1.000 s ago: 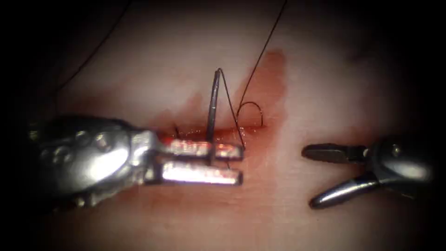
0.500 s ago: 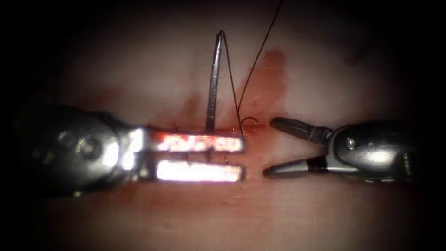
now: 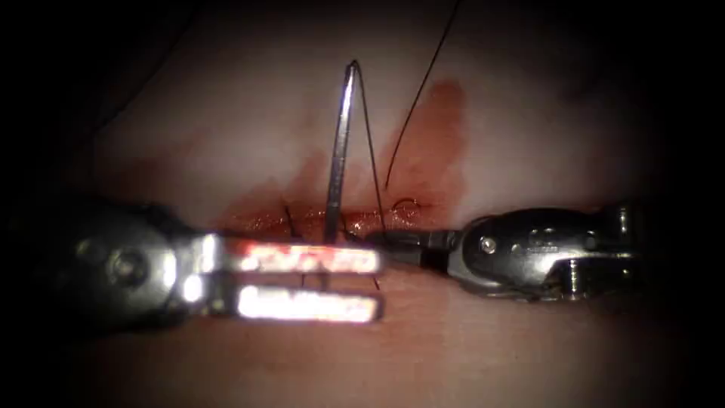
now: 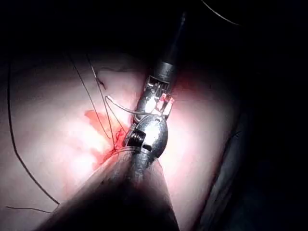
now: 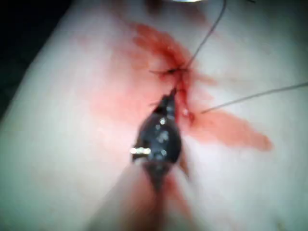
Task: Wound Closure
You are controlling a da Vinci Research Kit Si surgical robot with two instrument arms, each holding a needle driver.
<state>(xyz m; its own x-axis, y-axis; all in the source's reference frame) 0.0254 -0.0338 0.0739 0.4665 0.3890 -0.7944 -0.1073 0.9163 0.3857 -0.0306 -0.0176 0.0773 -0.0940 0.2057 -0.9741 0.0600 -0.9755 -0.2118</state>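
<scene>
Steel needle (image 3: 338, 151) stands upright in your left tool's (image 3: 306, 283) parted jaws at the cut (image 3: 332, 219); your right tool's (image 3: 396, 240) jaws, now pressed together, have closed in on the thread (image 3: 371, 162).

The tissue (image 3: 529, 113) was pale pork belly, stained with red fluid (image 3: 434, 143) around the cut (image 3: 317, 219), which ran left to right across the endoscope view. The needle (image 3: 338, 151) was a thin, shiny curved piece of metal. It stood almost upright above the cut, with its lower end down at the cut line and its upper end high over the tissue. The dark thread (image 3: 370, 151) left the needle's upper end and came down to the cut. Another strand went up and to the right, across the red fluid.
</scene>
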